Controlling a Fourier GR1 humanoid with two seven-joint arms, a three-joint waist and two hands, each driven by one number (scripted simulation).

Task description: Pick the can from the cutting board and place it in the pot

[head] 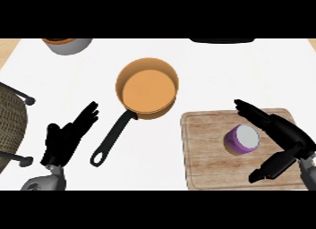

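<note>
A purple can (243,139) with a pale lid stands on the wooden cutting board (207,147) at the lower right. My right hand (289,138) is spread around the can's right side, fingers reaching past it at the top and thumb low below it, not closed on it. An orange pot (147,88) with a long black handle (112,137) sits at the middle of the white counter. Left of the handle, my left hand (66,137) rests open with its fingers up.
A wicker basket (3,125) with a dark frame stands at the left edge. A grey bowl (67,44) sits at the back left, and a dark object (223,40) shows at the back edge.
</note>
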